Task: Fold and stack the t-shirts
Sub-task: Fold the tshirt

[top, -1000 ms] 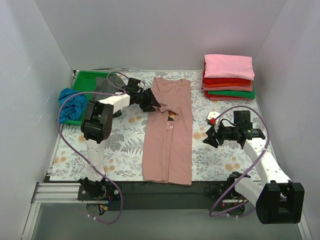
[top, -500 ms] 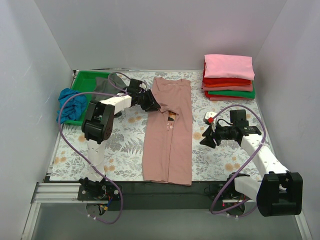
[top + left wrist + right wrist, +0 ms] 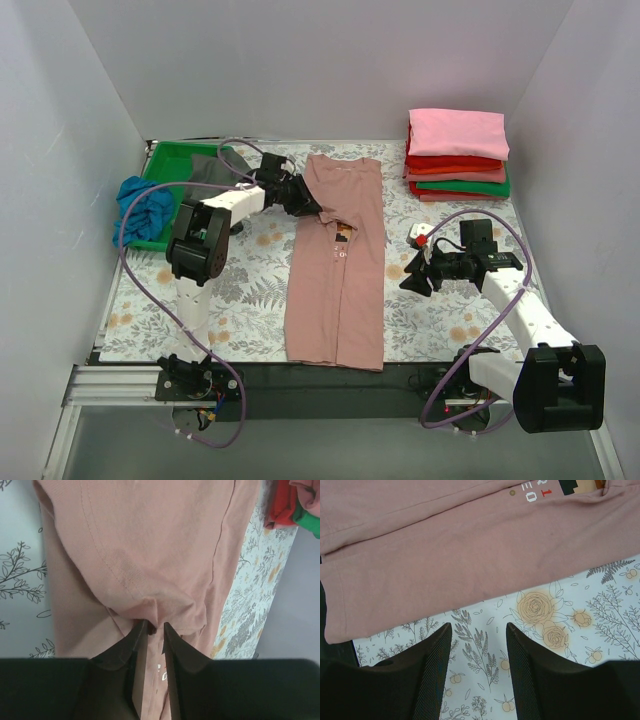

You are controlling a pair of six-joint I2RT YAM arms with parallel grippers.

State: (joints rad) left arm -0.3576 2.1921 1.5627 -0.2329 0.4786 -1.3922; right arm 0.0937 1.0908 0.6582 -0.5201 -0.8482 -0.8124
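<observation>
- The dusty-pink t-shirt lies as a long folded strip down the middle of the floral table covering.
- Left gripper at the shirt's upper left edge, jaws narrow, nipping a pucker of pink fabric.
- Right gripper just right of the shirt, jaws apart, nothing between them but the covering.
- Stack of folded t-shirts well to the shirt's upper right.
- Green tray to its upper left, with a grey t-shirt in it and a blue t-shirt bunched over its edge.
</observation>
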